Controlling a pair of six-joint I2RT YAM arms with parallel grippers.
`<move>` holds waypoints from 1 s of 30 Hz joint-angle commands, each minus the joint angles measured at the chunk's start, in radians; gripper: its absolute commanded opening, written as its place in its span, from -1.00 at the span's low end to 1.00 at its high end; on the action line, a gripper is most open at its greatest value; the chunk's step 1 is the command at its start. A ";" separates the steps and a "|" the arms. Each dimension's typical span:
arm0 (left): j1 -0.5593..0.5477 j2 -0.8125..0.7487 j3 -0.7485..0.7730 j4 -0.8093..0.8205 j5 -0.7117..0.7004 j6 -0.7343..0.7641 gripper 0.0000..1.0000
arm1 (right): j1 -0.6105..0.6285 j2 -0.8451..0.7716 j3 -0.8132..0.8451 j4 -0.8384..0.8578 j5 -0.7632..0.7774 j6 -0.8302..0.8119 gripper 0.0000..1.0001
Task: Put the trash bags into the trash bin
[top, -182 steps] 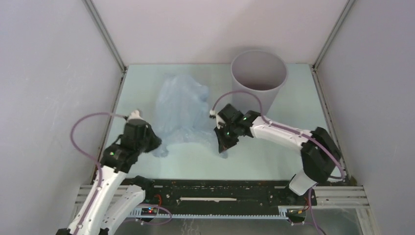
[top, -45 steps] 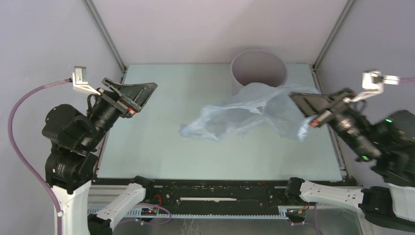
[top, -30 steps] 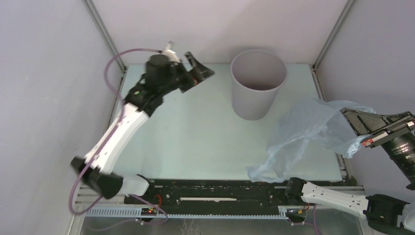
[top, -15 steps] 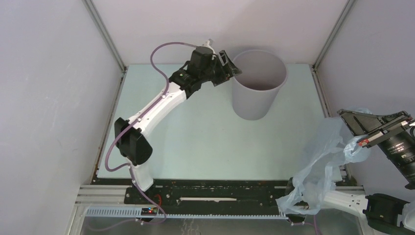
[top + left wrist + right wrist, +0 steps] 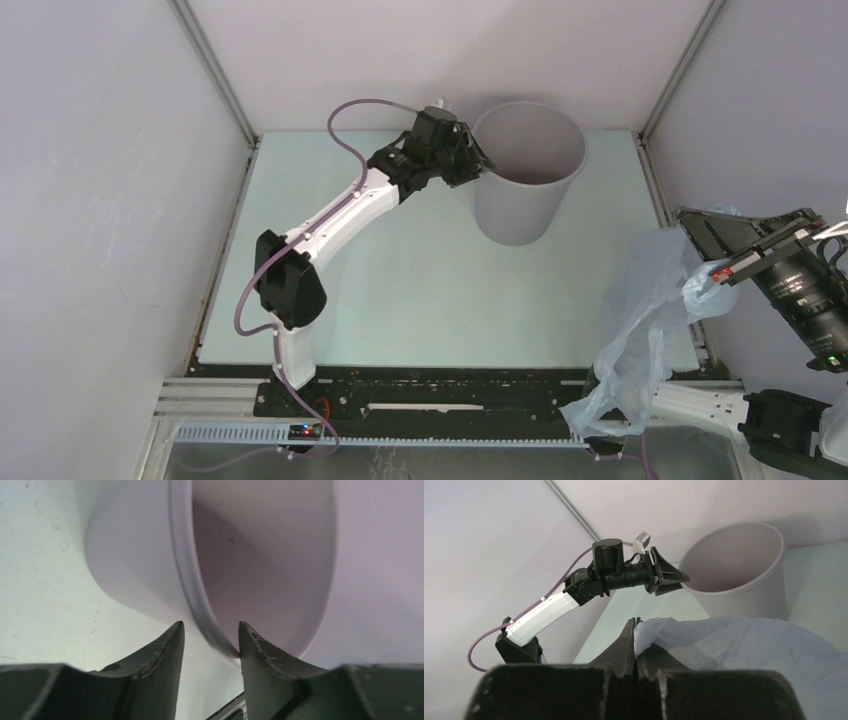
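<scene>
Pinching bag [image 5: 744, 645], right hand [image 5: 636, 626]; left hand [image 5: 211, 628] straddles, maybe touches, bin [image 5: 260, 565] rim.

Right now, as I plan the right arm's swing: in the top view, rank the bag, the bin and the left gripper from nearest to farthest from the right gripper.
1. Bag: pinched in the right gripper, hanging at the right.
2. Bin: at the far side, to the gripper's left.
3. Left gripper: farther left, at the bin's left rim.
</scene>
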 commanded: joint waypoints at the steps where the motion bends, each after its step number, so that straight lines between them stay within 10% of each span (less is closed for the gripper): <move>1: 0.012 0.020 0.087 -0.010 -0.003 0.023 -0.11 | 0.004 0.058 0.030 0.063 -0.034 -0.052 -1.00; 23: 0.075 -0.167 0.065 -0.185 0.028 0.012 -0.96 | 0.004 0.286 0.266 0.230 -0.273 -0.088 -1.00; 30: 0.122 -0.382 -0.277 -0.125 0.082 -0.004 -0.99 | 0.005 0.403 0.318 0.386 -0.397 0.026 -1.00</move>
